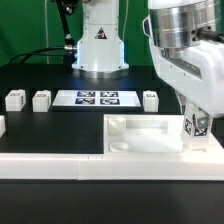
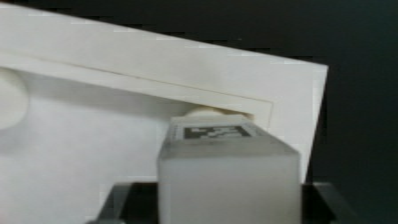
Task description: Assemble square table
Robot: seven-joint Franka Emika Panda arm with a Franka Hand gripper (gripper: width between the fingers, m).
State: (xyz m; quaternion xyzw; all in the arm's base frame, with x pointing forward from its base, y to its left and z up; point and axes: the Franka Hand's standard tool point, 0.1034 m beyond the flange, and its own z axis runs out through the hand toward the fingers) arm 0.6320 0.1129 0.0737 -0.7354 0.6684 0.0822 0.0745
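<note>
The white square table top (image 1: 128,146) lies at the front right of the black table, and its raised rim and one corner fill the wrist view (image 2: 107,90). My gripper (image 1: 196,136) is shut on a white tagged leg block (image 1: 197,125) and holds it upright over the top's right part. In the wrist view the block (image 2: 222,165) sits between my dark fingers (image 2: 132,200), just by a round corner socket (image 2: 206,104). Three more leg blocks stand in the back row: two at the exterior view's left (image 1: 15,98) (image 1: 41,98) and one right of centre (image 1: 151,99).
The marker board (image 1: 97,98) lies flat in front of the robot base (image 1: 98,45). A long white border rail (image 1: 50,166) runs along the front edge. A small white piece (image 1: 2,125) is cut off at the exterior view's left edge.
</note>
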